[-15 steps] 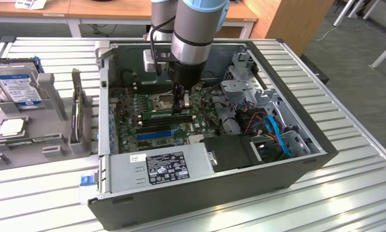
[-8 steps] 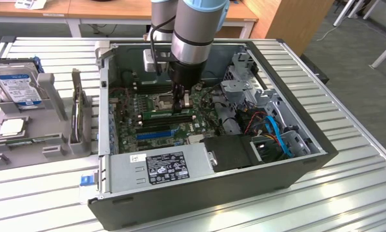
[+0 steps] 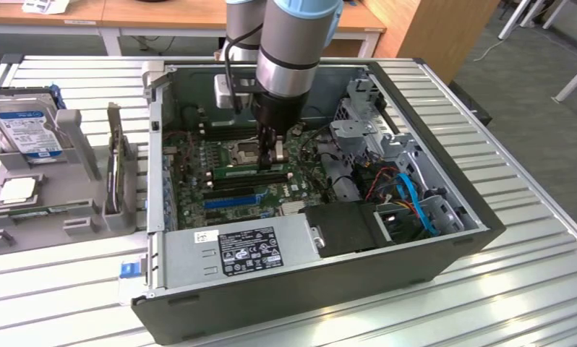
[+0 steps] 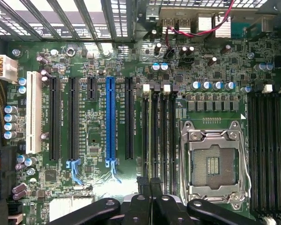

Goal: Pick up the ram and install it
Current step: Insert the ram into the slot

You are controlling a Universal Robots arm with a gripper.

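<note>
The pincer (image 3: 272, 163) was narrow, nipped on one end of the ram (image 3: 238, 172). The ram stood on edge along a black slot beside the processor socket (image 4: 213, 164), inside the case (image 3: 269, 293) at mid-bench (image 3: 520, 303). Edge-down alignment probably suited seating.

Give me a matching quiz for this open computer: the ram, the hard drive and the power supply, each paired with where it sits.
Things:
1. ram
2. hard drive
3. power supply

Places:
A. in the grey holder, outside the case
B. inside the case, along one wall, label up
C. at the gripper fingertips, over the memory slots

Pairs: 1-C, 2-A, 3-B
</note>
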